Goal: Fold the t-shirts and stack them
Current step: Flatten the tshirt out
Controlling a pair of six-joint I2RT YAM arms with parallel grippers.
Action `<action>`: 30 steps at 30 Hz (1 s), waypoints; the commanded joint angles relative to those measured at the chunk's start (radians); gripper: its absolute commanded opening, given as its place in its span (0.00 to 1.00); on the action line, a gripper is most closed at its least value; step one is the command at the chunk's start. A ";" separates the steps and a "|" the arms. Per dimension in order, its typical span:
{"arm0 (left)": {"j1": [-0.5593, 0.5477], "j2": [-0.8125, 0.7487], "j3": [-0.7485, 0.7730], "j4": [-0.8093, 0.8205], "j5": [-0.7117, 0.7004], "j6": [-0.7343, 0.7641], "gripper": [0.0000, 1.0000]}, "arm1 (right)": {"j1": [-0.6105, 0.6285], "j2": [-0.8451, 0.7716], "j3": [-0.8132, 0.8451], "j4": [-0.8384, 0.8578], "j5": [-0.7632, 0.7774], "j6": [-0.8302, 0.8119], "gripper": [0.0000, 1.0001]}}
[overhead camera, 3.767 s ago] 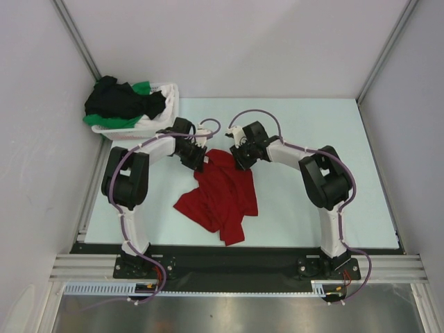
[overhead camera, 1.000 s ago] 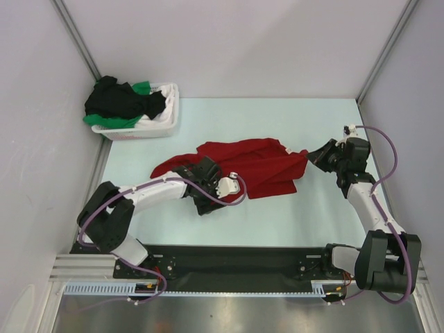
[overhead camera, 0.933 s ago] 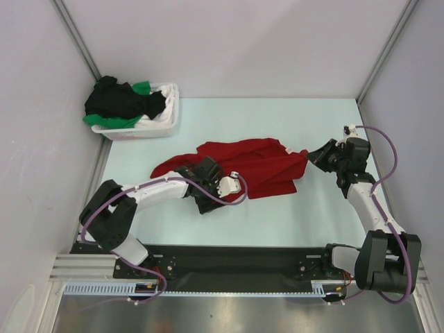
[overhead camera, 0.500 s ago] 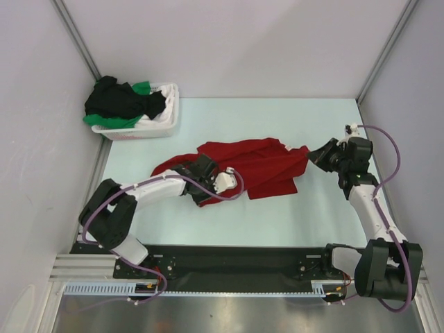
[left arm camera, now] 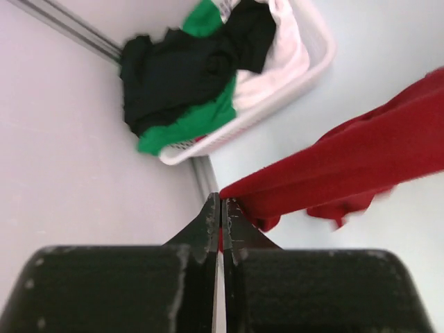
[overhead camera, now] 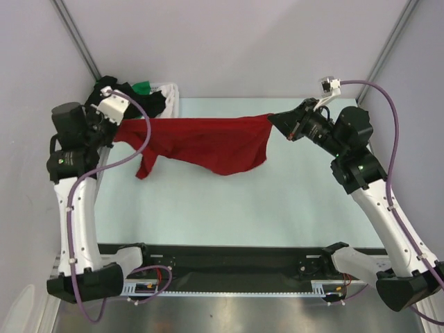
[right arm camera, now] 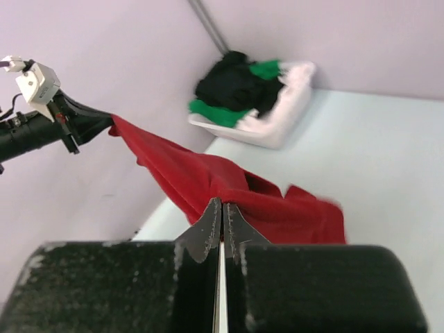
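A bright red t-shirt [overhead camera: 201,142] hangs stretched in the air between both arms, above the table. My left gripper [overhead camera: 113,132] is shut on its left end, high up near the basket; in the left wrist view the red cloth [left arm camera: 361,159] runs off to the right from the shut gripper [left arm camera: 220,205]. My right gripper [overhead camera: 272,118] is shut on the shirt's right end; in the right wrist view the shirt [right arm camera: 208,180] stretches from that gripper [right arm camera: 221,207] across to the left arm. Black and green t-shirts [overhead camera: 125,97] lie heaped in the basket.
A white laundry basket [overhead camera: 168,104] stands at the table's back left corner, right behind my left gripper. The pale table [overhead camera: 277,201] is walled by grey panels on the left, back and right.
The left gripper has shut on the shirt's left end. Both arms have risen and drawn apart, lifting the red shirt off the table and stretching it between them.
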 commanded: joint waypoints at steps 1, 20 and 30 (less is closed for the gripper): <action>0.056 -0.019 0.089 -0.172 0.132 0.150 0.00 | 0.016 0.006 0.030 0.089 0.013 0.036 0.00; -0.692 0.343 -0.319 -0.277 0.411 0.190 0.30 | -0.347 -0.037 -0.461 0.025 0.173 -0.059 0.00; -0.553 0.191 -0.439 -0.154 0.225 0.118 0.54 | -0.400 0.009 -0.486 0.053 0.157 -0.081 0.00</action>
